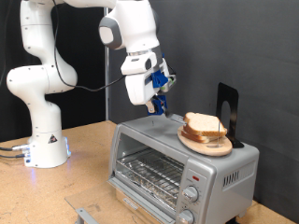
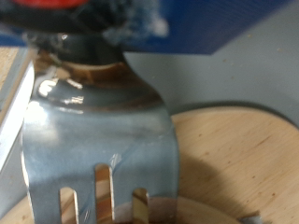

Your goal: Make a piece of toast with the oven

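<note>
**Spatula Poised Beside the Bread Atop the Oven**

Jaws pinch a metal slotted spatula, whose wide silver blade fills the wrist view. From there, largest first: the white arm (image 1: 47, 84) rises at the exterior view's left, and its gripper (image 1: 157, 101) hangs above the oven (image 1: 182, 168), a silver box with glass door, wire rack and round knobs. On the oven's top sits a round wooden plate (image 1: 192, 142) carrying two stacked slices of bread (image 1: 201, 123), pale with a tan crust. A black upright stand (image 1: 227, 112) rises just behind the plate. Gripper and bread are near, apart.
</note>
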